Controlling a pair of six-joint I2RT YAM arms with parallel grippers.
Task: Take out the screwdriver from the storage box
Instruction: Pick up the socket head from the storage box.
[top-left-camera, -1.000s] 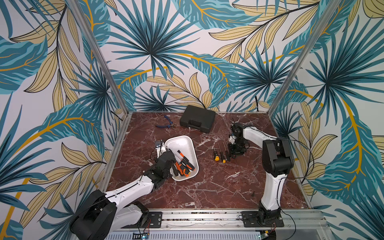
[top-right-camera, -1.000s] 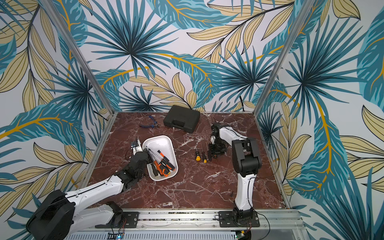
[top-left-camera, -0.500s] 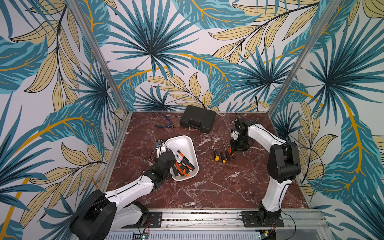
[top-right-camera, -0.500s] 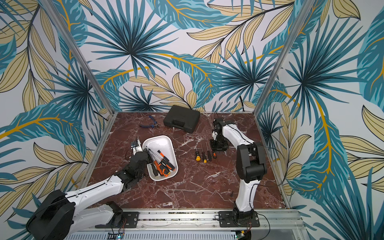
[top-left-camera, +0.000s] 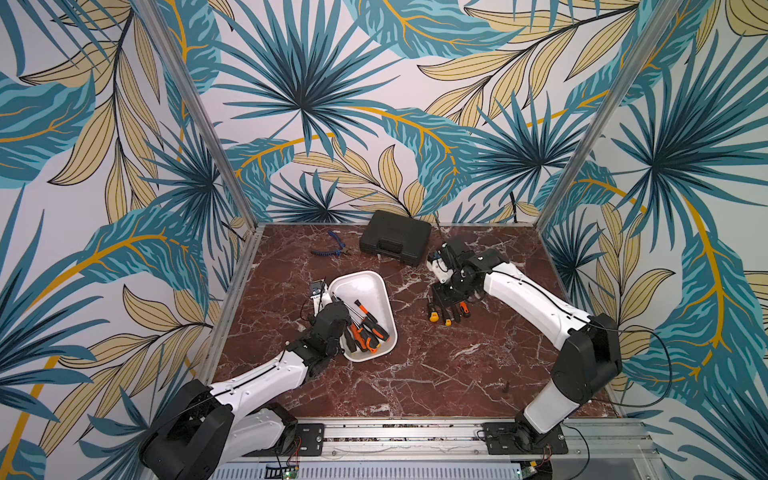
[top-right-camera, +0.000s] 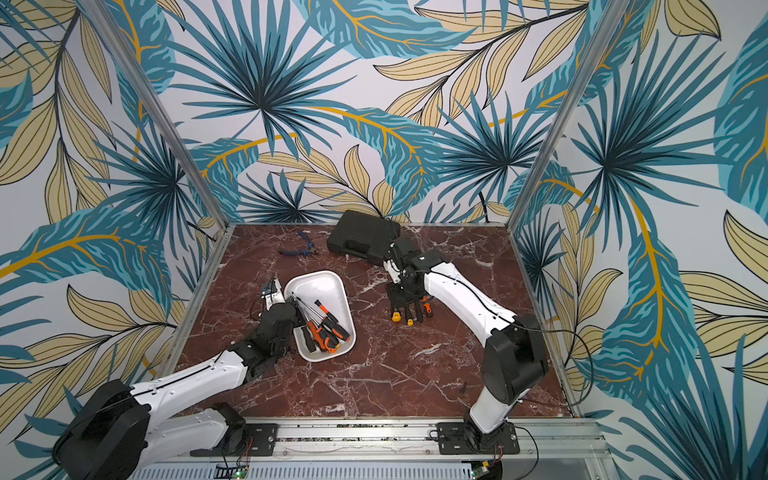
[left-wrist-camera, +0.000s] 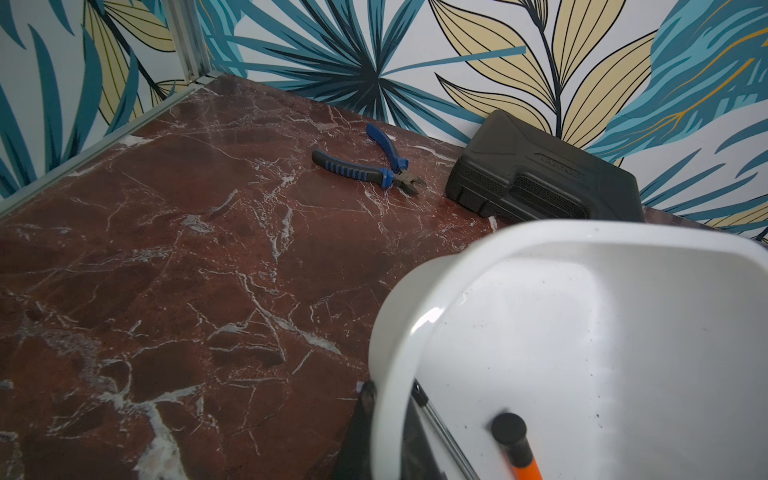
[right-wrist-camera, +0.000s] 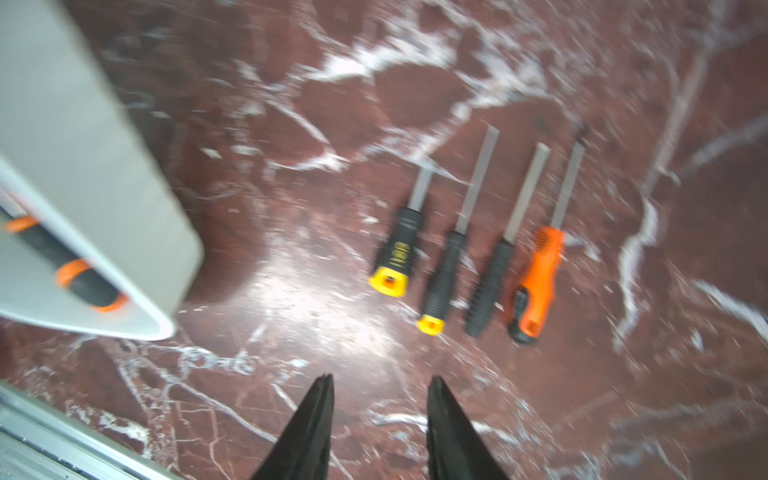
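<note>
- White storage box (top-left-camera: 360, 286) sits on the marble surface (top-left-camera: 436, 374), with orange-and-black screwdrivers (top-left-camera: 368, 328) lying inside.
- Left gripper (left-wrist-camera: 388, 415) is clamped tight on the box's rim.
- Right gripper (right-wrist-camera: 381, 386) hovers part-open and empty near four laid-out screwdrivers (right-wrist-camera: 469, 249), which are side by side on the surface.

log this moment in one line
left gripper: shut on storage box rim | right gripper: open, empty | four screwdrivers on table
</note>
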